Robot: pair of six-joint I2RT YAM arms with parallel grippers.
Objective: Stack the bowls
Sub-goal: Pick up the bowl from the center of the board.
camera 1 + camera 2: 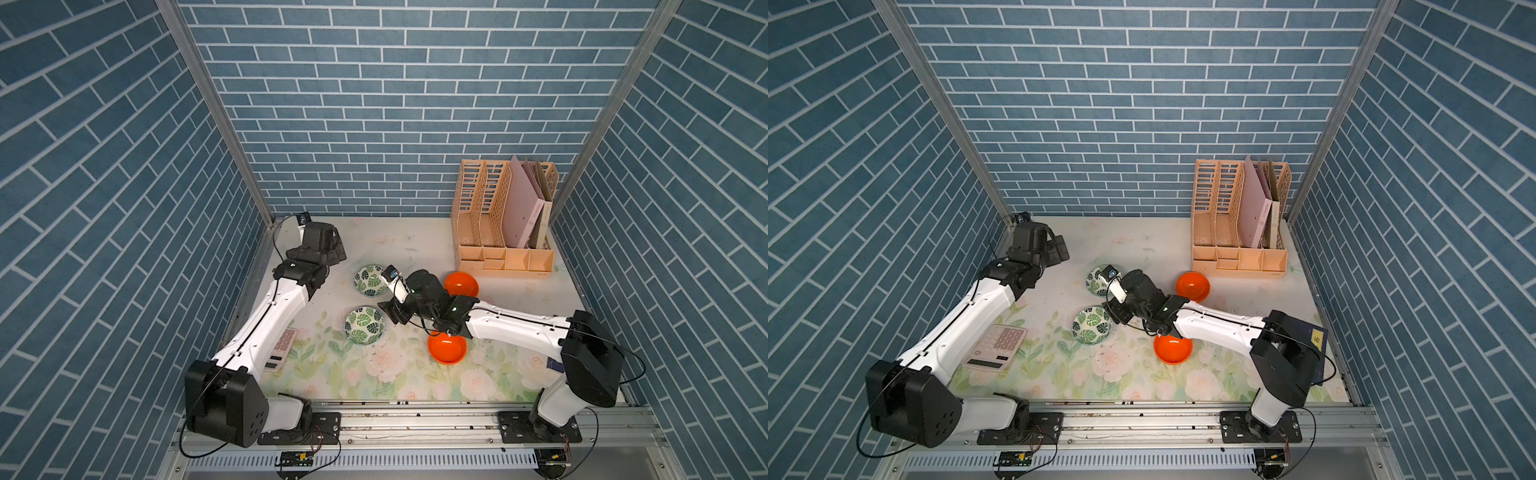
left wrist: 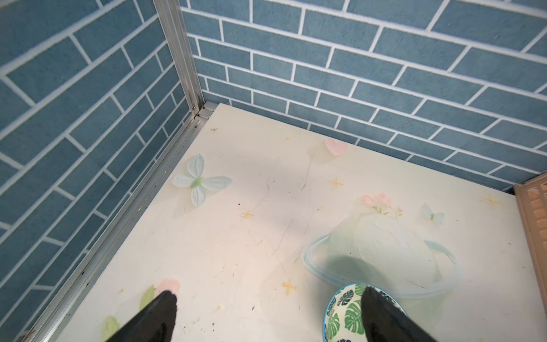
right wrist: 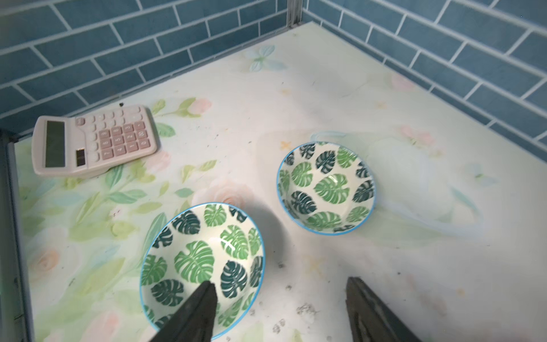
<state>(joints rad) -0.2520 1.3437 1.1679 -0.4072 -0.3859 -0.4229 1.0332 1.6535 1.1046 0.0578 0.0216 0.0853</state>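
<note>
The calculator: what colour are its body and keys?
The calculator is pale pink with darker pink number keys, clearest in the right wrist view.

A robot lab cell: brick-print panels (image 1: 395,104) on aluminium posts (image 1: 219,112), floral tabletop (image 1: 374,374), arms (image 1: 515,328) on a rail (image 1: 415,419).

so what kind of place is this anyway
Most likely a robot test booth, not a real room: brick-print wall panels on an aluminium frame, left arm and right arm bolted to a front rail, a floral tabletop holding a calculator and desk organiser.
</note>
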